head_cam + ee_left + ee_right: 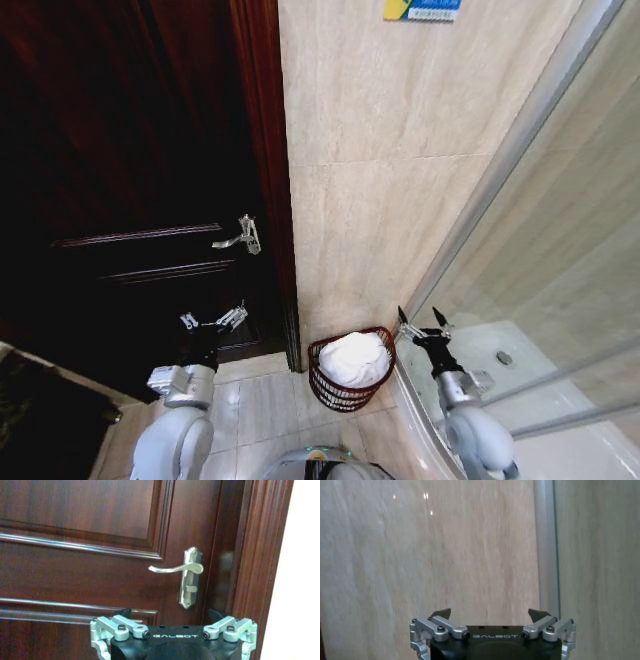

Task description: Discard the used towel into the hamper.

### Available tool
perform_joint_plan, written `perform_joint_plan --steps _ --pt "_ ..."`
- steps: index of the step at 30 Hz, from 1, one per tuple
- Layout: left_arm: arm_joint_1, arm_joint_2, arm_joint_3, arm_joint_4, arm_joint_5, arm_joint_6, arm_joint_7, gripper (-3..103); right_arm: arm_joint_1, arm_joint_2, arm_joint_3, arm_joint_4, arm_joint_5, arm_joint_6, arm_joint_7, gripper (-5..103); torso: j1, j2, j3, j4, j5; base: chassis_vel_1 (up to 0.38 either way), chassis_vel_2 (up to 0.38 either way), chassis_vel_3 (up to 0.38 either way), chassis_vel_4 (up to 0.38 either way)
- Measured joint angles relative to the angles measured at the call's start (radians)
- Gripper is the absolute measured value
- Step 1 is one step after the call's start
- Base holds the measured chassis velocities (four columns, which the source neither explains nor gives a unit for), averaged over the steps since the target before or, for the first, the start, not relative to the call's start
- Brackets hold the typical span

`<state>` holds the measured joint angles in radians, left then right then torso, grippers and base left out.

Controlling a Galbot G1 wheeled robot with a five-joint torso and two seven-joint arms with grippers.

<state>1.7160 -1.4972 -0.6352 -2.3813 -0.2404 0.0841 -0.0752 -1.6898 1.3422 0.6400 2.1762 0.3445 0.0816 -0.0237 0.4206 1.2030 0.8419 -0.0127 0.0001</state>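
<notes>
Tiled bathroom corner, dark door (130,200) left, glass screen (560,250) right | hamper (349,395) on floor at wall, white towel (354,358) inside | left hand (213,321) spread wide, empty, facing door | right hand (424,323) spread wide, empty, beside hamper

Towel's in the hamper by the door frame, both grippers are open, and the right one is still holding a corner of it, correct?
Not quite. The head view shows the towel in the hamper and both grippers open, but the right gripper is empty, raised beside the hamper. The left gripper faces the door.
</notes>
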Motion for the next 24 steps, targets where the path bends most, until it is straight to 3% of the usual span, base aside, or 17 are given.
perform_joint_plan --steps 11,24 --pt "0.000 0.000 0.000 0.000 0.000 0.000 0.000 100 -0.122 0.031 0.056 0.189 -0.017 0.045 -0.016 100 0.000 0.000 0.000 0.0001 -0.0001 0.000 0.000 0.000 0.000" --pt "0.000 0.000 0.000 0.000 0.000 0.000 0.000 100 -0.180 0.088 0.078 0.240 -0.056 0.089 -0.055 100 0.000 0.000 0.000 0.0000 -0.0002 0.000 0.000 0.000 0.000"
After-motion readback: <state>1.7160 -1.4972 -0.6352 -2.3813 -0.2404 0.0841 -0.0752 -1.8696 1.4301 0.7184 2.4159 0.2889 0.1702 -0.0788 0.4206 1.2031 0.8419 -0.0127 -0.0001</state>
